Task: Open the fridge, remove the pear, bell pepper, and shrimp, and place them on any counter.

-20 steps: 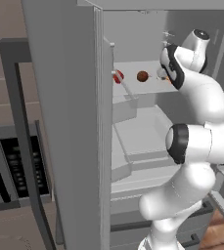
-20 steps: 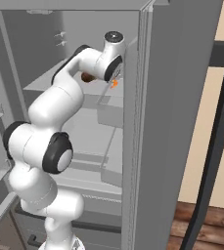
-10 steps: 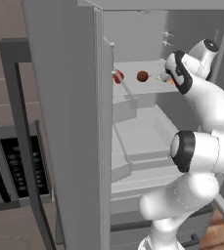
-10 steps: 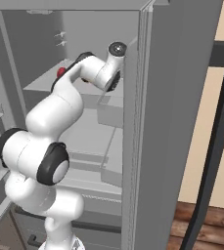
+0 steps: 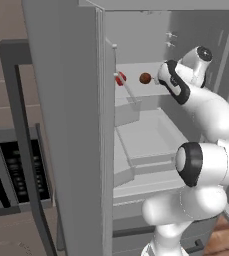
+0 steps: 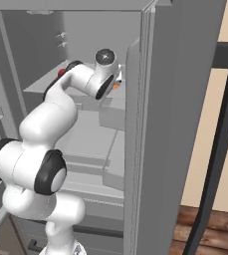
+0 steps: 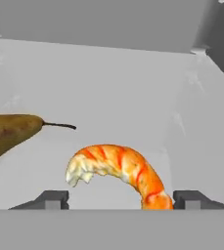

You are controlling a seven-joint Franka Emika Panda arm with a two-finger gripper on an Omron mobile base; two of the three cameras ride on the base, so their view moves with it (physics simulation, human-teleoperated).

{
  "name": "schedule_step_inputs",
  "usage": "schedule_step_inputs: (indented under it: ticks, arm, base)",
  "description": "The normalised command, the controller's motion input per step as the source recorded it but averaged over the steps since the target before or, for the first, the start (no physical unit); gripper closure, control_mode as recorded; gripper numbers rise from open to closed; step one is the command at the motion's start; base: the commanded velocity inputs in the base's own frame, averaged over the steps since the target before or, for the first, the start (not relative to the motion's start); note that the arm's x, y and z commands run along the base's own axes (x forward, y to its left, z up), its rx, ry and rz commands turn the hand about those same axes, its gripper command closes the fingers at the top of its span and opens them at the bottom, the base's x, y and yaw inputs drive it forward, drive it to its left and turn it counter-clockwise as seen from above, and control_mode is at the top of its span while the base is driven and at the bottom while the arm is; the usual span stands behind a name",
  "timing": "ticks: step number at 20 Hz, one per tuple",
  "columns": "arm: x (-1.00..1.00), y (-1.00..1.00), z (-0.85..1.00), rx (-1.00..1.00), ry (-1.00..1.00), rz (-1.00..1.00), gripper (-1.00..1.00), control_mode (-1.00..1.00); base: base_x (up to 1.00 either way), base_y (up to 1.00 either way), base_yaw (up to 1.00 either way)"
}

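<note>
With the fridge (image 5: 76,100) open, the gripper (image 7: 118,197) reaches onto its upper shelf, jaws spread wide and empty either side of the shrimp (image 7: 121,171), lined up to pinch it; the pear (image 7: 8,134) lies beside, the bell pepper (image 5: 120,78) farther along

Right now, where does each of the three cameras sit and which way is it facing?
Left base view: behind the arm on its left, facing into the open fridge; arm rises lower right, past the bell pepper and pear.
Right base view: behind on its right, same fridge interior; arm rises lower left, shrimp beside the hand.
Hand view: on the hand, looking along the shelf; gripper fingertips flank the shrimp, pear at left.
Both base views share fridge and arm.
</note>
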Motion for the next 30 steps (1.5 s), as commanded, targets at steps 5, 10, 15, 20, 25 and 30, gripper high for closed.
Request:
schedule_step_inputs:
  ticks: [5,10,15,20,25,30]
  arm:
    - [0.55,0.05,-0.37,-0.06,0.3,0.04,1.0,-1.0]
    - [0.31,0.0,-0.49,0.0,0.12,0.03,1.0,-1.0]
    - [-0.04,-0.03,-0.87,0.0,-0.02,0.0,1.0,-1.0]
    - [0.0,0.0,-0.36,0.0,0.0,0.0,1.0,-1.0]
    - [0.0,0.0,0.0,-0.01,0.0,0.0,1.0,-1.0]
    - [-0.81,-0.02,0.09,0.0,-0.06,0.0,1.0,-1.0]
  base:
    - [0.0,0.0,0.0]
    - [0.0,0.0,0.0]
    - [0.0,0.0,0.0]
    - [0.0,0.0,0.0]
    - [0.0,0.0,0.0]
    - [0.0,0.0,0.0]
